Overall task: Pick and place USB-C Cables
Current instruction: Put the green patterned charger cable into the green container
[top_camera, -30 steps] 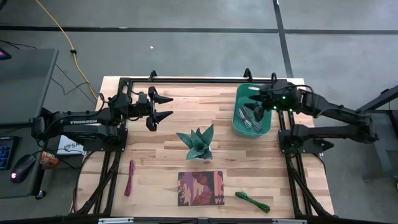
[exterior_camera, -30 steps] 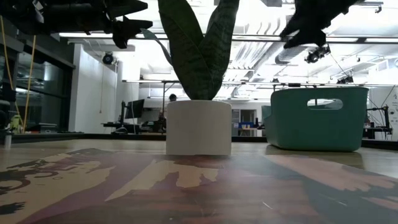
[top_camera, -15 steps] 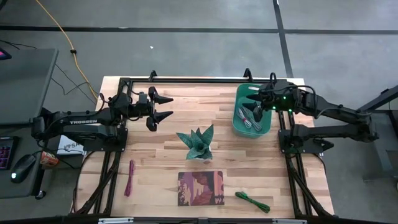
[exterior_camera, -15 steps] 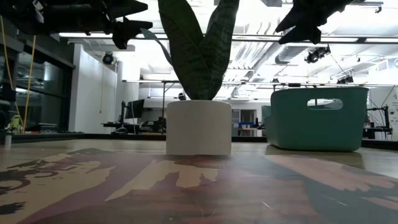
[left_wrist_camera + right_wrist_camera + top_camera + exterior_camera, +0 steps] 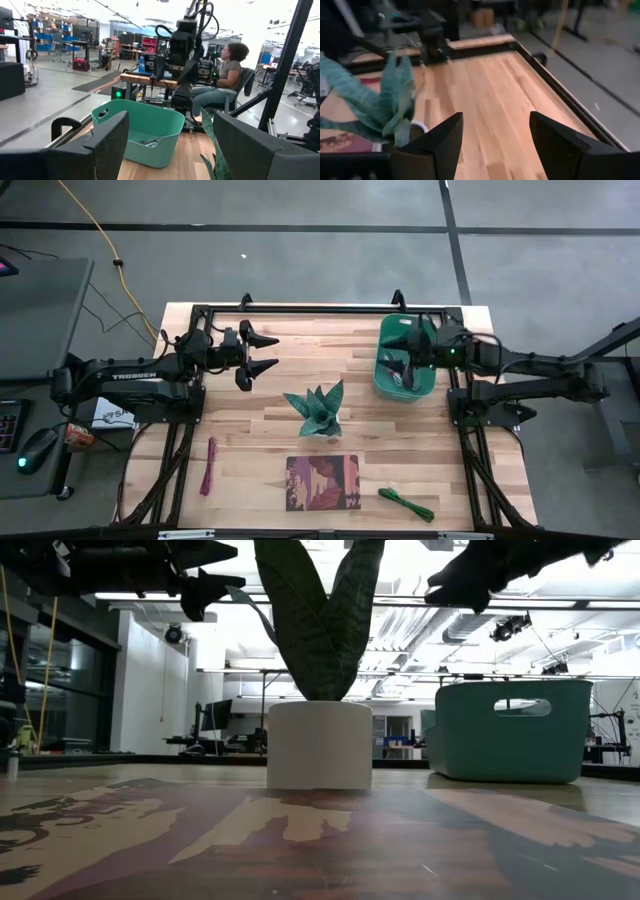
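A dark red cable bundle (image 5: pixel 209 465) lies on the table near the left edge. A green one (image 5: pixel 405 503) lies close to the near edge, right of the book. Pale bundles (image 5: pixel 403 372) rest on the floor of the teal bin (image 5: pixel 428 385), also visible as bundles (image 5: pixel 150 142) in the left wrist view; their colours cannot be told apart. My right gripper (image 5: pixel 395 348) hovers open above the bin, its fingers pointing toward the table's left. My left gripper (image 5: pixel 270 350) hangs open above the far left part of the table.
A green snake plant (image 5: pixel 318 410) in a white pot (image 5: pixel 320 745) stands mid-table. A reddish-brown book (image 5: pixel 322 482) lies near the near edge. A black frame runs along the table's edges. A person (image 5: pixel 225 75) sits beyond the right side.
My right gripper has moved a little toward the table's left above the bin and has tipped further from a slant toward level. The left arm and the cables have stayed put.
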You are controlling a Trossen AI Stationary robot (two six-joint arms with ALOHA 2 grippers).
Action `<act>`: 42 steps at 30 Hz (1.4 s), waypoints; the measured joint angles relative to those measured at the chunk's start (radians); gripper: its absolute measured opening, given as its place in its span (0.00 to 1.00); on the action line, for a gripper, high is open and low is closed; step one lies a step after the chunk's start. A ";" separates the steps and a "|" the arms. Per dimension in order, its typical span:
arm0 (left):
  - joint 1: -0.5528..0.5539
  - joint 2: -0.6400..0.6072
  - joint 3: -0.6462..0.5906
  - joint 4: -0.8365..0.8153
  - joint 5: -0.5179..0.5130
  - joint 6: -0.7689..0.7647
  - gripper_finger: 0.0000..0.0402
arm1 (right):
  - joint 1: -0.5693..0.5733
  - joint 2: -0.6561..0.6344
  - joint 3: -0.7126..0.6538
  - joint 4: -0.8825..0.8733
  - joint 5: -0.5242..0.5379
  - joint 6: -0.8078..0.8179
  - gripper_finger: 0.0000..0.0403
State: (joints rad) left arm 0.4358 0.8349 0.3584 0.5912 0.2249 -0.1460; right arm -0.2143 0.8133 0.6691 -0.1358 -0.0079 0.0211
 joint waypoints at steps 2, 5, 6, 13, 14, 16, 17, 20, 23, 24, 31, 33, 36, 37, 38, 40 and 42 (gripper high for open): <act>0.000 0.000 0.000 -0.001 0.000 0.000 0.67 | 0.001 -0.010 -0.075 0.120 -0.030 -0.019 0.55; 0.000 0.000 0.000 -0.003 0.000 0.000 0.67 | 0.001 -0.010 -0.180 0.316 -0.060 -0.012 0.55; 0.000 0.000 0.000 -0.003 0.000 0.000 0.67 | 0.001 -0.010 -0.210 0.386 -0.076 0.001 0.55; 0.000 0.000 0.000 0.004 0.034 0.000 0.67 | 0.002 -0.009 -0.295 0.625 -0.180 0.060 0.55; 0.000 0.000 0.000 0.005 0.036 -0.002 0.67 | 0.002 -0.009 -0.295 0.628 -0.185 0.060 0.55; 0.000 0.000 0.000 0.010 0.036 -0.015 0.67 | 0.001 -0.009 -0.295 0.631 -0.186 0.060 0.55; 0.000 0.000 0.001 0.014 0.036 -0.022 0.67 | 0.001 -0.009 -0.295 0.633 -0.185 0.060 0.55; 0.000 0.000 0.001 0.019 0.036 -0.030 0.67 | 0.001 -0.009 -0.295 0.630 -0.186 0.068 0.55; 0.000 0.000 0.001 0.017 0.036 -0.042 0.67 | 0.001 -0.008 -0.295 0.629 -0.173 0.067 0.55; 0.000 0.000 0.001 0.014 0.036 -0.050 0.67 | 0.001 -0.008 -0.295 0.629 -0.171 0.068 0.55; 0.000 0.000 0.001 0.012 0.032 -0.061 0.67 | 0.001 -0.008 -0.295 0.628 -0.168 0.031 0.55; 0.000 0.000 0.001 0.012 0.029 -0.061 0.67 | 0.001 -0.008 -0.295 0.628 -0.168 0.033 0.55; 0.000 0.000 0.001 0.012 0.029 -0.063 0.67 | 0.001 -0.008 -0.295 0.630 -0.168 0.078 0.55; 0.000 0.000 0.001 0.012 0.029 -0.065 0.67 | 0.004 -0.008 -0.295 0.635 -0.170 0.105 0.55; 0.000 0.000 0.001 0.012 0.029 -0.068 0.67 | 0.010 -0.008 -0.295 0.643 -0.179 0.131 0.55; 0.000 0.000 0.002 0.012 0.029 -0.072 0.67 | 0.040 -0.007 -0.283 0.644 -0.197 0.161 0.55; 0.000 0.000 0.002 0.013 0.029 -0.072 0.67 | 0.092 -0.007 -0.242 0.608 -0.207 0.167 0.55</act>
State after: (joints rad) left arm 0.4358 0.8349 0.3599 0.6047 0.2543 -0.2176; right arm -0.1225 0.8060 0.4269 0.4718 -0.2150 0.1881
